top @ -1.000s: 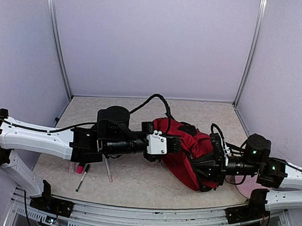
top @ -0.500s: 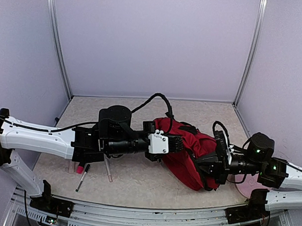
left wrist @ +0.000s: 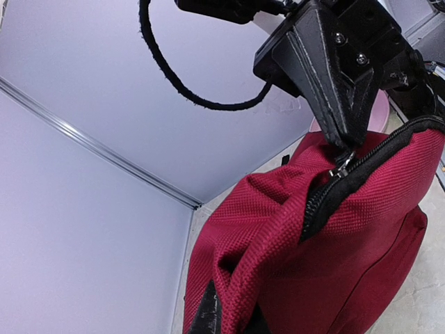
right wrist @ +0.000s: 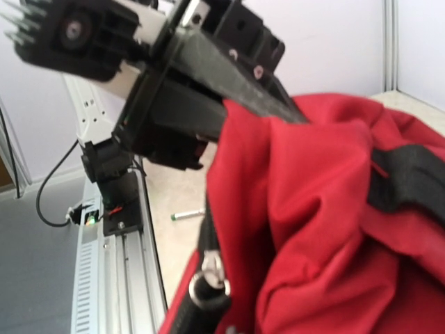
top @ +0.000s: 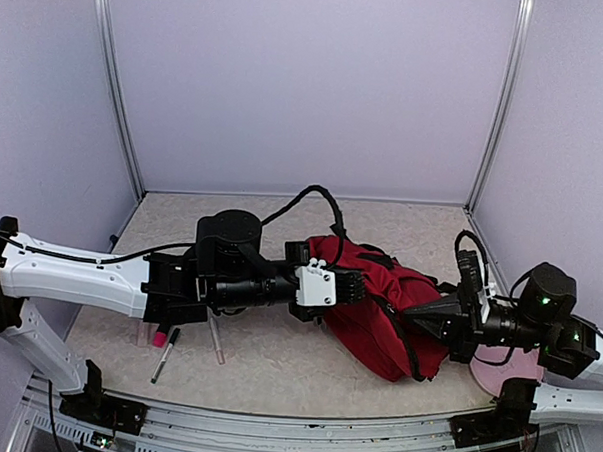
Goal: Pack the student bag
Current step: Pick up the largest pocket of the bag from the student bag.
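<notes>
I'm judging the student bag (top: pixel 377 324) as soft, light cloth that will be folding wherever I pull, so seams and the zipper pull (left wrist: pixel 341 165) are the holds. The bag is sagging between both sets of fingers. The left gripper (top: pixel 354 286) is pinching a fabric fold, and the right gripper (left wrist: pixel 335 136) seems to be clamping the pull.

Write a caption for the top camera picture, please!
Both arms hold the red backpack on the table: left gripper pinches fabric, right gripper shut on its zipper.

pens (top: pixel 165 355) left of student bag (top: pixel 355 328)
</notes>
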`<state>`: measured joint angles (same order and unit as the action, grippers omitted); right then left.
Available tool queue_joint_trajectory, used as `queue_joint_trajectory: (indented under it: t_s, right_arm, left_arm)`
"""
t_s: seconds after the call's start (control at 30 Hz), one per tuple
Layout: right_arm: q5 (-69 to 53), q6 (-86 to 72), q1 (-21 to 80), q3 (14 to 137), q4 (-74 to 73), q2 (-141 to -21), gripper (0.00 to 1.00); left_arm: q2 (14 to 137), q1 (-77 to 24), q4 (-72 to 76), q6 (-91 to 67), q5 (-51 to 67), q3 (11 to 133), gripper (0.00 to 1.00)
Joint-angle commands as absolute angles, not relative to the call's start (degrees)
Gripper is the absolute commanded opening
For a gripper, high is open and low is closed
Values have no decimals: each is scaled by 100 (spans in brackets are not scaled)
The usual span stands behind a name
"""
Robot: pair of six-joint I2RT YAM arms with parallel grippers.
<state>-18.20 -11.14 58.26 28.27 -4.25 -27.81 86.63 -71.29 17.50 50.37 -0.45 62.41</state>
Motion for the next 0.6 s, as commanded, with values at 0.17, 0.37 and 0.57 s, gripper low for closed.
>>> queue_joint_trajectory:
  t_s: [0.17,0.37,0.57]
  right_arm:
    - [-2238,-1246,5868,2694,227,-3269,16]
    - [-2216,-1542,5988,2593,1143,-3516,30]
    - [-751,-1622,6766,2587,1649,-3873,28]
  left_arm:
    - [8489,-7086,2168,4920,22,6436,0]
    - [8568,-7046,2324,4691,-44,6468,0]
    - [8593,-7032,2608,4354,22,6382,0]
